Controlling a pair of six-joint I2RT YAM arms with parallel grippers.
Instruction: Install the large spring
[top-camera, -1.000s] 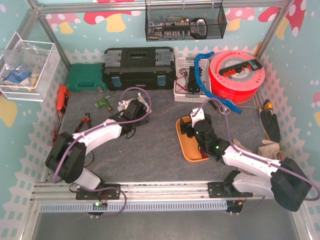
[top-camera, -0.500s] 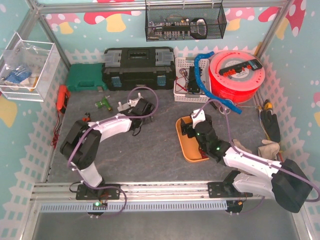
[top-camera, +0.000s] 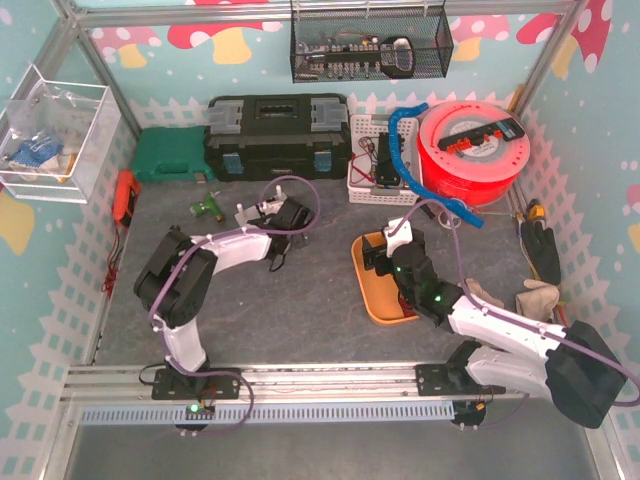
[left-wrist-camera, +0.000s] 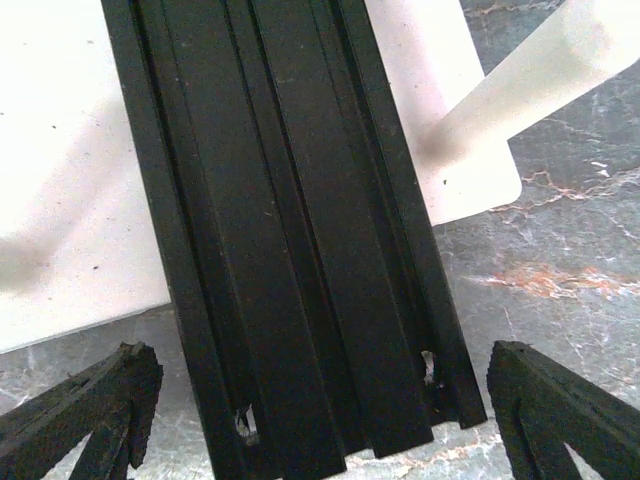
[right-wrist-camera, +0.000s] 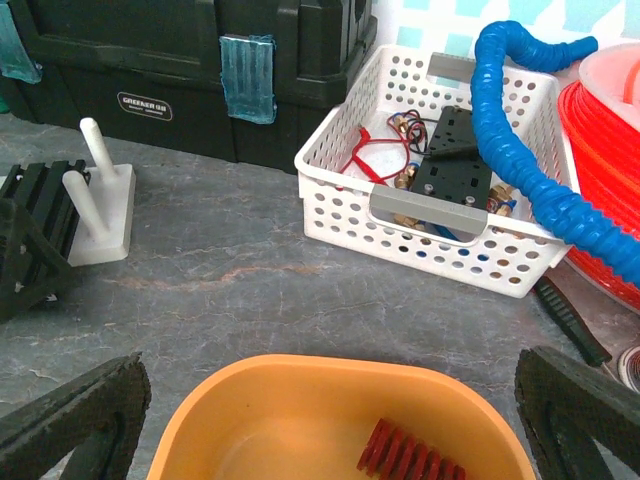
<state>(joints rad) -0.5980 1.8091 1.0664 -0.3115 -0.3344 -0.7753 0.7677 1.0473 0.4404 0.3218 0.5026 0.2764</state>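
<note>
The large red spring (right-wrist-camera: 405, 460) lies in the orange tray (right-wrist-camera: 250, 400), partly cut off by the bottom edge of the right wrist view. My right gripper (right-wrist-camera: 330, 400) is open and empty above the tray (top-camera: 372, 290); in the top view (top-camera: 385, 252) the arm hides part of the spring. The white fixture with upright pegs (right-wrist-camera: 100, 200) and a black slotted rail (left-wrist-camera: 290, 230) stands left of centre (top-camera: 247, 212). My left gripper (left-wrist-camera: 320, 420) is open, its fingers either side of the rail's end, and sits at the fixture in the top view (top-camera: 270, 215).
A black toolbox (top-camera: 277, 135), a green case (top-camera: 172, 155), a white basket of parts (right-wrist-camera: 440, 190) with a blue hose (right-wrist-camera: 530, 130) and a red spool (top-camera: 472, 150) line the back. Gloves (top-camera: 535, 295) lie at the right, pliers (top-camera: 165, 245) at the left.
My left arm has folded in, its elbow moving right and back, and its gripper has shifted slightly right along the fixture. The right arm has hardly moved.
</note>
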